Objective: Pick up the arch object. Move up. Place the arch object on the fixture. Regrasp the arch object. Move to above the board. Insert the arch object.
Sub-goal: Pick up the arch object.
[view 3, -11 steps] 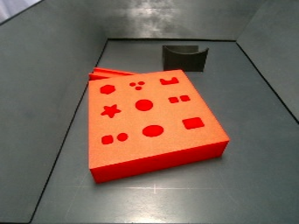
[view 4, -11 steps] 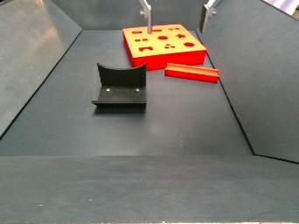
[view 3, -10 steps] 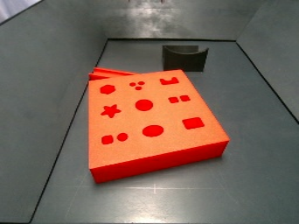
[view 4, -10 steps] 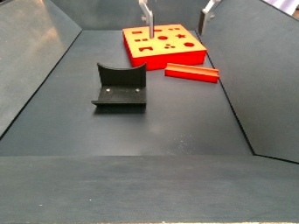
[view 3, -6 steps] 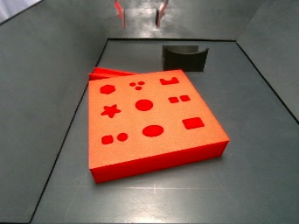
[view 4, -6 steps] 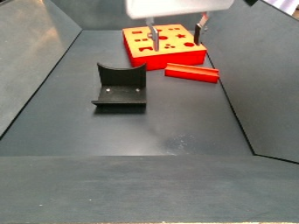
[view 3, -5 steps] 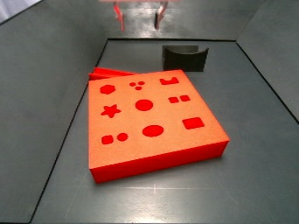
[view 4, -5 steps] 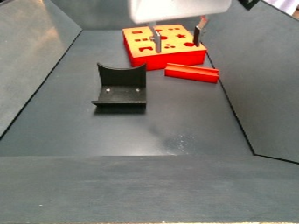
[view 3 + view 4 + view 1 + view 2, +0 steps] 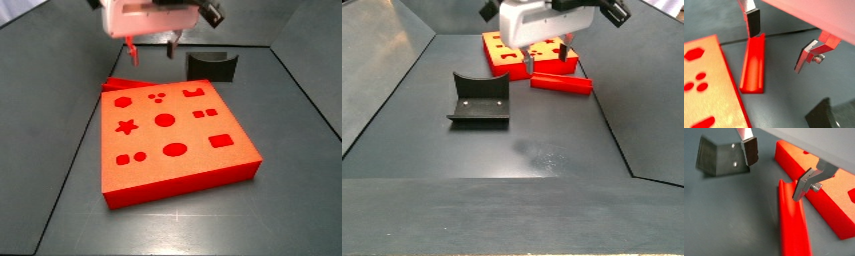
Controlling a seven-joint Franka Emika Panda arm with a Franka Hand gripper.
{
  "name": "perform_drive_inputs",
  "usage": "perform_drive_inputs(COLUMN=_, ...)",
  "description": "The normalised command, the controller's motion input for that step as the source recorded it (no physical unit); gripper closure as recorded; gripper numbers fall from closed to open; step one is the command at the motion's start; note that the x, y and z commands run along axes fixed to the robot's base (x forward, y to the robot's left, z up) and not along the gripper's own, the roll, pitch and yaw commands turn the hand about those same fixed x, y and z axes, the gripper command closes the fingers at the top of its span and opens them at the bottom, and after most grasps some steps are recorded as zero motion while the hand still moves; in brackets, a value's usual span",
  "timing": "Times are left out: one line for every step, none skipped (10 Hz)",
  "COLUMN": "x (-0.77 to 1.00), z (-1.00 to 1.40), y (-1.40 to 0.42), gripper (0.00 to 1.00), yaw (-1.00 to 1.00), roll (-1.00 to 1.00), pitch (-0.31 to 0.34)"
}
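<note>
The arch object (image 9: 754, 67) is a slim red bar lying flat on the dark floor, right beside the board (image 9: 704, 85). In a side view the arch object (image 9: 563, 83) lies in front of the board (image 9: 529, 48); from the opposite side only the bar's end (image 9: 126, 82) shows behind the board (image 9: 167, 125). My gripper (image 9: 775, 50) hangs open just above the bar with nothing between its fingers. One dark pad (image 9: 751, 152) is off to one side of the arch object (image 9: 793, 223), the silver finger (image 9: 807, 182) over the other. The fixture (image 9: 480, 100) stands apart.
Grey walls close in the floor on all sides. The fixture (image 9: 214, 65) sits near the back wall in a side view, and the fixture (image 9: 721, 155) shows beyond the gripper (image 9: 774, 180) in a wrist view. The gripper's white body (image 9: 147, 15) hangs above the board's far edge.
The gripper has come down from the top of both side views and now hangs low over the arch object. The bar, board and fixture have not moved.
</note>
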Motion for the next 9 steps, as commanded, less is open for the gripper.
perform_drive_inputs(x=-0.55, z=-0.35, y=0.0, gripper=0.0, yaw=0.54, roll=0.08, pitch=-0.151)
perform_drive_inputs(x=-0.37, z=-0.24, y=-0.24, gripper=0.0, yaw=0.37, roll=0.06, pitch=-0.144)
perform_drive_inputs(x=-0.35, z=-0.23, y=-0.2, gripper=0.0, yaw=0.31, roll=0.02, pitch=-0.149)
perform_drive_inputs(x=-0.33, z=-0.33, y=-0.13, gripper=0.0, yaw=0.21, roll=0.0, pitch=-0.171)
perform_drive_inputs(x=-0.17, z=-0.36, y=-0.19, gripper=0.0, yaw=0.22, roll=0.03, pitch=-0.13)
perform_drive_inputs(x=0.0, z=-0.45, y=-0.08, gripper=0.0, yaw=0.18, roll=0.04, pitch=-0.076)
perform_drive_inputs(x=-0.04, z=-0.48, y=0.0, gripper=0.0, yaw=0.14, roll=0.06, pitch=-0.084)
perform_drive_inputs(x=-0.01, z=-0.49, y=0.0, gripper=0.0, yaw=0.15, roll=0.06, pitch=-0.074)
perform_drive_inputs(x=0.0, z=-0.46, y=0.0, gripper=0.0, yaw=0.13, roll=0.08, pitch=-0.029)
